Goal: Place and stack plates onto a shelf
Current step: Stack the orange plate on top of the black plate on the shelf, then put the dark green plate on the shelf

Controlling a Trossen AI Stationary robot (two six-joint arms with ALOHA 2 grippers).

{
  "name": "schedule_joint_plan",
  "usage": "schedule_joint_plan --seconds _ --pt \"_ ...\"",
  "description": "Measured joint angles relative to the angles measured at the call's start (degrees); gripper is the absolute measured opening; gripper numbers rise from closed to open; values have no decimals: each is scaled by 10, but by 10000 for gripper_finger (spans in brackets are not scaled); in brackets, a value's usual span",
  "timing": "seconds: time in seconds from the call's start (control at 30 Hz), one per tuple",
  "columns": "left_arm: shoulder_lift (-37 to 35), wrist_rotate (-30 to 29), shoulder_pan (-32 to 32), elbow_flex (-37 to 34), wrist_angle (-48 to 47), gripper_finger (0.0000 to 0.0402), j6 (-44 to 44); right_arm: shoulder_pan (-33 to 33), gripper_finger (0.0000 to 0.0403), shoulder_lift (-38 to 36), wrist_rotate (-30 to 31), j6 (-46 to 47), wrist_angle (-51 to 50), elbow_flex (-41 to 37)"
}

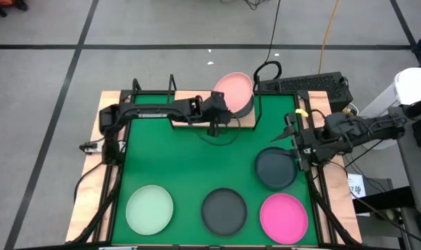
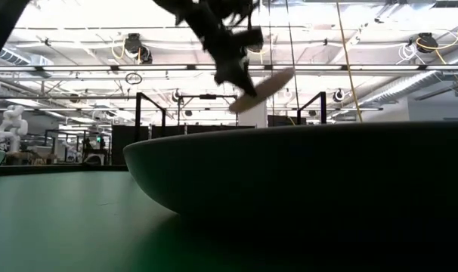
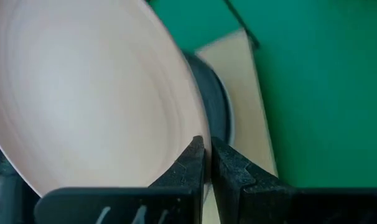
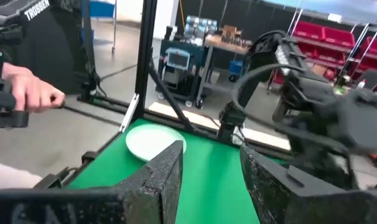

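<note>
Left gripper (image 1: 223,105) pinched shut on pale pink plate (image 1: 234,90), upper centre, directly above dark plate (image 3: 214,106) on shelf (image 1: 249,119). Right gripper (image 1: 292,135) open, empty, mid-right.

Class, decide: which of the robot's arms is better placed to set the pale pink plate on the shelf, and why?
Left. Its hand is shut on the pale pink plate, right above the shelf. The right hand is open, over the mat near a dark teal plate.

Pale pink plate (image 1: 234,91), pale green plate (image 1: 149,208), hot pink plate (image 1: 283,217), green mat (image 1: 190,163)
</note>
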Motion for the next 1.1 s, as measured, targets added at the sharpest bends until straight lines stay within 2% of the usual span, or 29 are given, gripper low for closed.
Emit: schedule_joint_plan --seconds 0.2,0.4,0.77,1.03,1.1 --pt "45 4 23 0 22 20 4 0 144 11 0 -2 -10 0" --pt "61 4 24 0 21 25 21 0 144 18 0 -5 -17 0" --pt "59 -5 22 0 36 114 12 0 144 27 0 -10 -18 0" --pt "47 -35 3 0 29 129 19 0 144 26 0 -10 -18 0" --pt "36 -61 -5 0 13 129 18 0 144 26 0 -10 -18 0"
